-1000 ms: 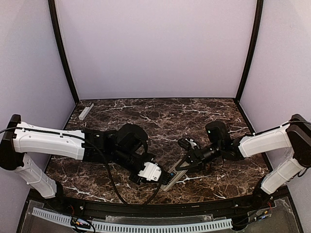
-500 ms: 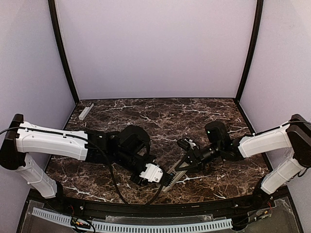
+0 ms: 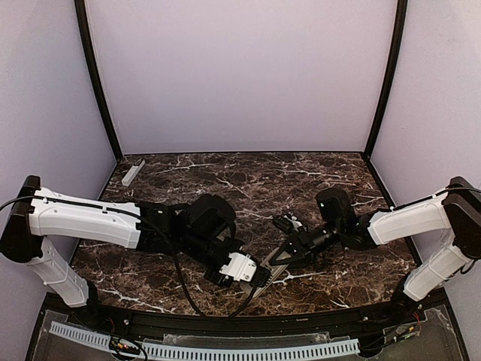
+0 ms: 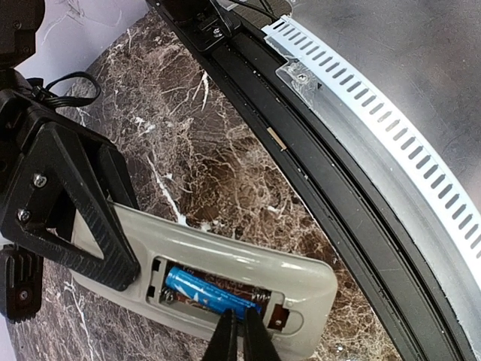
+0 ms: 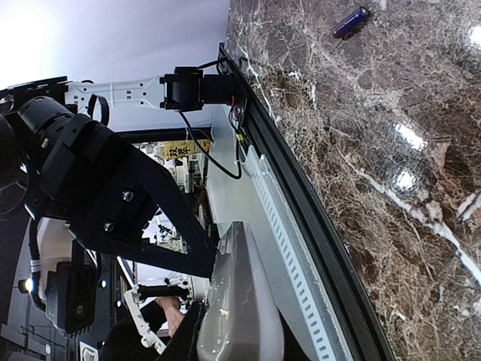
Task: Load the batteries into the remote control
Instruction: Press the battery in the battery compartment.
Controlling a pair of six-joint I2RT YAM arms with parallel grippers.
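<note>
With its two fingers drawn together and nothing visible between them, the left end effector [image 4: 240, 338] rests its tips against the near side of one of the batteries [image 4: 210, 289]. We cannot tell whether it is pressing down. This blue cell lies in the open bay [image 4: 279, 316] of the remote control [image 4: 301, 278], its long axis parallel to that of the handset. We judge it seated or nearly so, while the neighbouring slot is visibly empty.

The remote lies back upward, near the front edge of the desk [image 4: 225, 165]. The right end effector [image 3: 289, 254] clamps its far end and steadies it.

A second blue battery [image 5: 351, 22] lies loose on the desk, well apart from the handset. We see it in the right wrist view only, so we cannot say which arm is nearer. We judge that the unladen left arm would fetch it.
</note>
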